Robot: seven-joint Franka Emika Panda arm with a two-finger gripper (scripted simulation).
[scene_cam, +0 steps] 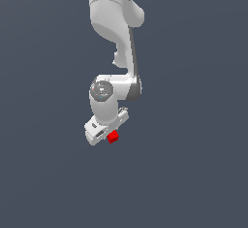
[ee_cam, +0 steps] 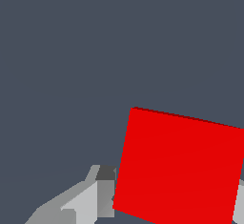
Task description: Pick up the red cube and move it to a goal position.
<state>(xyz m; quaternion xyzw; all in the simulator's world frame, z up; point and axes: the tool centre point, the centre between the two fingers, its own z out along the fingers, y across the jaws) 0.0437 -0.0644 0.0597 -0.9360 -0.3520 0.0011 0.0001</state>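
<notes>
The red cube (scene_cam: pixel 113 137) is a tiny, plain, bright block at the tip of my white gripper (scene_cam: pixel 109 134), below the arm's wrist in the exterior view. In the wrist view the red cube (ee_cam: pixel 181 166) fills much of the picture and sits between the fingers of my gripper (ee_cam: pixel 175 194). One grey finger (ee_cam: pixel 97 197) presses against one side of the cube. A sliver of the other finger (ee_cam: pixel 240 204) shows against the opposite side. The gripper is shut on the cube. I cannot tell whether the cube rests on the surface or hangs above it.
The white arm (scene_cam: pixel 114 38) comes down from the top of the exterior view, over a plain dark grey-blue floor (scene_cam: pixel 193 173). No other object or marker shows in either view.
</notes>
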